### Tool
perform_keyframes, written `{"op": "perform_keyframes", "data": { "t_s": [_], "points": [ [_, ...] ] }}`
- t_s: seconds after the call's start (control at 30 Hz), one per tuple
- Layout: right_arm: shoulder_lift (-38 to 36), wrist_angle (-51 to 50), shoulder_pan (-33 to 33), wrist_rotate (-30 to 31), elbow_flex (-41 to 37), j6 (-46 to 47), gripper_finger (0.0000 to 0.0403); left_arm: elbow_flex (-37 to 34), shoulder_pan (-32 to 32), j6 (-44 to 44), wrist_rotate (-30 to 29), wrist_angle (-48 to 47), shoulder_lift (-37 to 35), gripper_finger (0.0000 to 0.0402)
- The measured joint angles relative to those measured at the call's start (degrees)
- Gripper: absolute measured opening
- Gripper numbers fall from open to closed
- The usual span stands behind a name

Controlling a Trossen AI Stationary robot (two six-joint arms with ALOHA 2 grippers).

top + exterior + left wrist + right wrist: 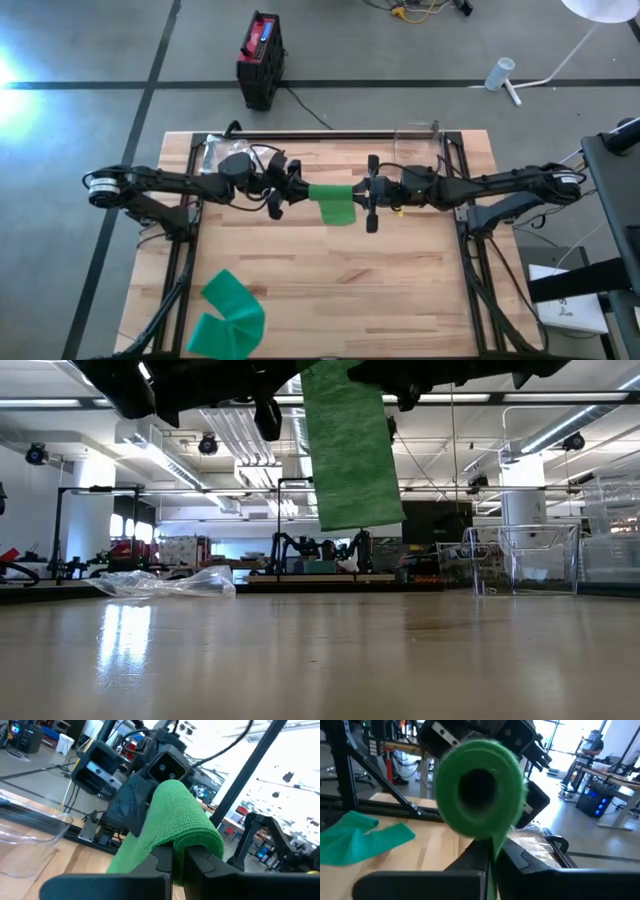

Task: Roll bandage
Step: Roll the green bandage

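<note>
In the high view both arms meet over the middle of the wooden counter (330,270), raised above it, with the green bandage (333,202) stretched between them. The left pincer (296,190) comes in from the left of the frame and is closed on the rolled end of the bandage; in its wrist view the roll (186,826) lies folded over the two dark fingers (161,861), which stand pressed narrowly together. The right pincer (371,192) comes in from the right of the frame and is shut tight on the bandage too; its wrist view looks down the hollow of the green roll (479,789), with a strip pinched between its fingers (475,857). In the low view a loose tail of bandage (349,445) hangs straight down at upper centre, clear of the counter. A second, crumpled green bandage (230,316) lies at the lower left of the high view.
</note>
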Motion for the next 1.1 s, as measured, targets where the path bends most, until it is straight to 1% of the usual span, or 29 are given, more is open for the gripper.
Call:
{"op": "perform_keyframes", "data": {
  "t_s": [0.07, 0.17, 0.27, 0.4, 0.5, 0.57, 0.63, 0.7, 0.8, 0.9, 0.97, 1.1],
  "points": [
    [0.6, -4.2, -0.3, 1.2, 1.0, -0.1, 0.0015, 0.0, -0.2, -0.6, 0.0, 1.8, 0.6, 0.0004],
    [1.3, -8.5, -0.5, 2.6, 1.6, -0.1, 0.0004, 0.0, -0.4, -0.8, 0.0, 4.4, 0.9, 0.0004],
    [1.7, -9.8, -0.4, 2.9, 1.6, 0.6, 0.0004, 0.0, -0.4, -1.0, 0.0, 4.7, 1.0, 0.0004],
    [0.8, -13.4, -0.4, 4.7, 1.5, 0.6, 0.0001, 0.0, -0.3, -2.0, 1.6, 5.1, 1.0, 0.0004],
    [-0.2, -15.4, -0.2, 5.4, 1.5, 0.7, 0.0001, 0.0, -0.3, -2.9, 4.0, 8.3, 0.9, 0.0004],
    [-0.3, -16.3, -0.2, 5.4, 1.5, 0.9, 0.0001, 0.0, -0.3, -4.0, 4.4, 10.7, 0.8, 0.0004],
    [-0.4, -16.2, -0.2, 5.4, 1.4, 1.4, 0.0001, 0.0, -0.3, -3.9, 4.0, 11.4, 0.8, 0.0004],
    [0.0, -15.2, 0.0, 5.4, 1.4, 1.5, 0.0001, 0.0, -0.3, -3.3, 1.0, 11.6, 0.9, 0.0004],
    [1.0, -13.7, 0.4, 5.4, 1.3, 2.2, 0.0001, 0.0, -0.2, -1.6, -2.5, 11.6, 1.5, 0.0004],
    [1.1, -12.5, 0.4, 5.3, 1.4, 3.6, 0.0009, 0.0, -0.2, 3.1, -3.4, 11.1, 1.9, 0.0004],
    [1.1, -12.4, 0.4, 5.0, 1.7, 3.9, 0.0020, 0.0, -0.2, 7.4, -3.5, 11.3, 1.9, 0.0004],
    [1.1, -13.5, 0.5, 3.3, 2.9, 4.0, 0.0054, 0.0, -0.3, 11.9, -3.4, 11.1, 1.6, 0.0004]
  ]
}}
